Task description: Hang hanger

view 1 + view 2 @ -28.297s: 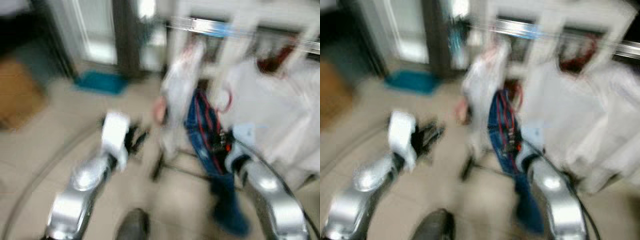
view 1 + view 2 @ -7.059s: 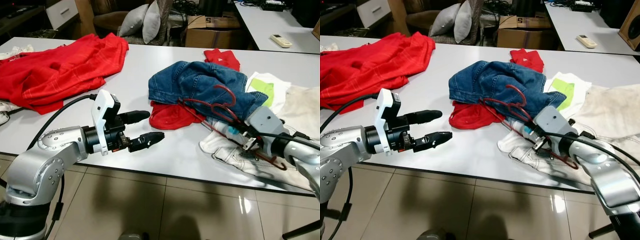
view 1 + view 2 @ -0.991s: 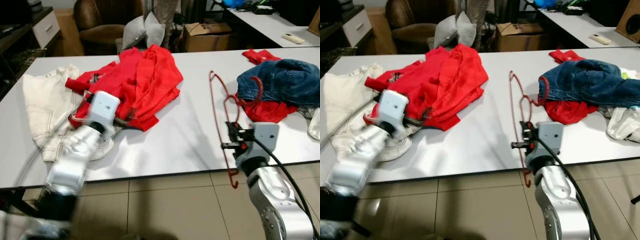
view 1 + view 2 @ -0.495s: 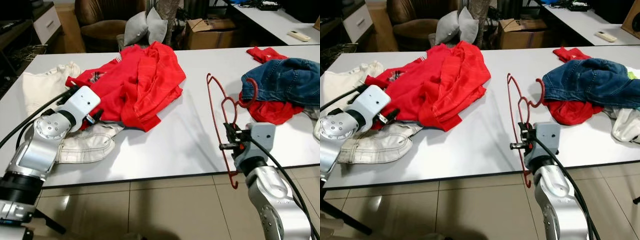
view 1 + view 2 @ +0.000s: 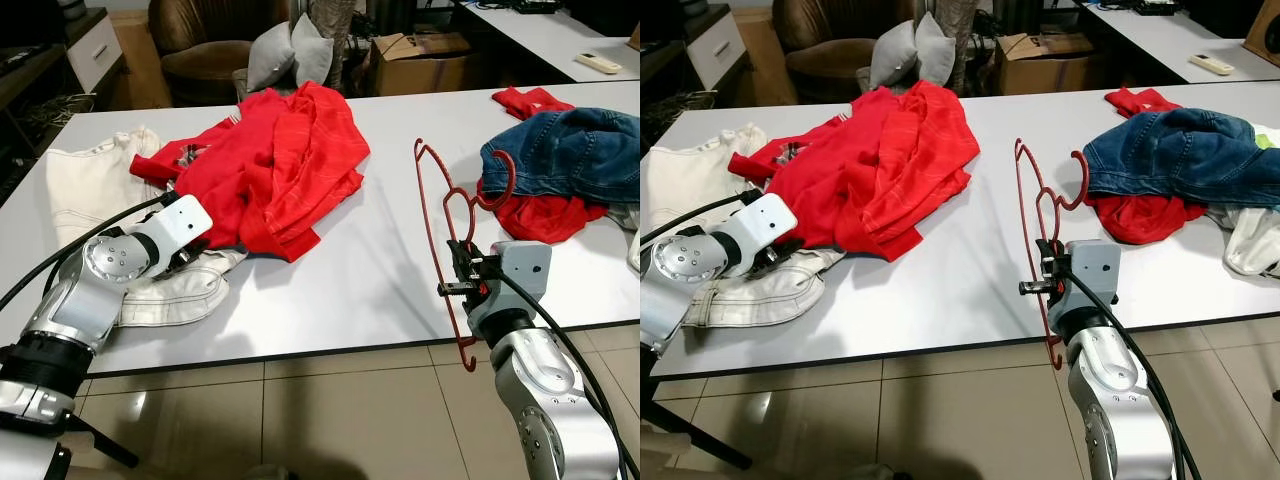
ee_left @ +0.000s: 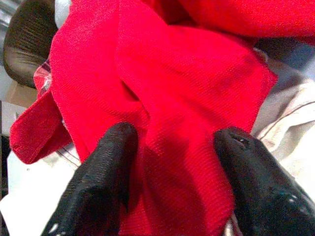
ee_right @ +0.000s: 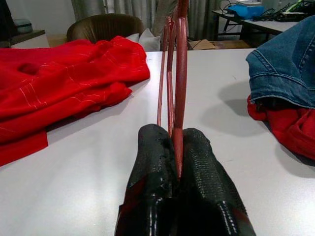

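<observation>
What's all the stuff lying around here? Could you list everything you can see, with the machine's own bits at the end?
table: one, white, in front of the robot
red garment: one, heaped on the table's left half
cream garment: one, off-white, at the table's left end, partly under the red one
jeans: one, blue denim, bunched on the right
small red clothes: red, under and behind the jeans; count unclear
hanger: one, dark red, held over the table's front edge
cushions: two, grey, behind the table
armchair: one, brown, at the back
cardboard box: one, behind the table
left gripper: fingers open around a fold of the red garment
right gripper: fingers shut on the hanger
</observation>
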{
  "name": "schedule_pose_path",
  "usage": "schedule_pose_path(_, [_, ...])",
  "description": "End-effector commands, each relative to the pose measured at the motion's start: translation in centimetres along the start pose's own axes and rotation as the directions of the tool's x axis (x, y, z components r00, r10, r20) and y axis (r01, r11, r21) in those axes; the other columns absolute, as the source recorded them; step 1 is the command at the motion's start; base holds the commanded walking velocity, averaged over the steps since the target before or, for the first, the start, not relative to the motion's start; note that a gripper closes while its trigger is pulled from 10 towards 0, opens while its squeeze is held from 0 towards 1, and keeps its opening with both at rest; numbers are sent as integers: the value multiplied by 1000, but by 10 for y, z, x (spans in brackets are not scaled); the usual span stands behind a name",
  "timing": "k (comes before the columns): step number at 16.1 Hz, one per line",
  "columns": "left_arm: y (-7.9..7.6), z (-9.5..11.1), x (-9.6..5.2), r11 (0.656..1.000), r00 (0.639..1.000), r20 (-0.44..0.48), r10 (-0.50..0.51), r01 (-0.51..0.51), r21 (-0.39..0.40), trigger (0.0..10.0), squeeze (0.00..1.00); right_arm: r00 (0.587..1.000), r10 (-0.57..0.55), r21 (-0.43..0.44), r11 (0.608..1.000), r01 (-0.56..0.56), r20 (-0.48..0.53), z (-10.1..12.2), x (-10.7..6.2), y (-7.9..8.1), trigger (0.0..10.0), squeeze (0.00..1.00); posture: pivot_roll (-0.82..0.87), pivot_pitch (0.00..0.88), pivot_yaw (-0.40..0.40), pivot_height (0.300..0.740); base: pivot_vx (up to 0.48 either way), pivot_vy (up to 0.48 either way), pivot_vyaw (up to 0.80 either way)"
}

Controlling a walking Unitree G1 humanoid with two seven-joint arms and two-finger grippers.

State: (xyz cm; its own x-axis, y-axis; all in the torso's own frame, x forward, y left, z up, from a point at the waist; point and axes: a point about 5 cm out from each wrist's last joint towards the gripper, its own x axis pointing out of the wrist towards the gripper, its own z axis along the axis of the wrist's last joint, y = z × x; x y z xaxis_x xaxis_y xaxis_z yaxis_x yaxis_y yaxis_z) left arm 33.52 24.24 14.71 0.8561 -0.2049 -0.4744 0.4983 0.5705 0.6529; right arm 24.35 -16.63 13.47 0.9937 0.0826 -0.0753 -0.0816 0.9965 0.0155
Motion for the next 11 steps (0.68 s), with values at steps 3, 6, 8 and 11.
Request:
schedule_pose_path(3, [4, 0, 2, 1000, 1000, -7, -4, 4, 8, 0, 0, 1000, -7, -1, 1000, 7, 8, -2, 1, 1, 10000, 0, 75, 0, 75, 740, 0, 0, 0])
schedule_pose_path(6, [3, -1, 3, 1000, 1000, 4, -11, 11, -10, 0, 0, 1000, -3, -5, 1000, 3, 8, -3, 1, 2, 10000, 0, 78, 0, 72, 740, 0, 0, 0])
schedule_pose_path(8, [1, -1, 3, 999, 1000, 11, -23, 24, -24, 0, 0, 1000, -2, -7, 1000, 2, 7, -3, 1, 2, 10000, 0, 78, 0, 70, 740, 0, 0, 0])
schedule_pose_path(11, [-1, 1, 4, 999, 999, 27, -37, 38, -33, 0, 0, 1000, -1, -11, 1000, 1, 8, -3, 1, 1, 10000, 0, 78, 0, 68, 740, 0, 0, 0])
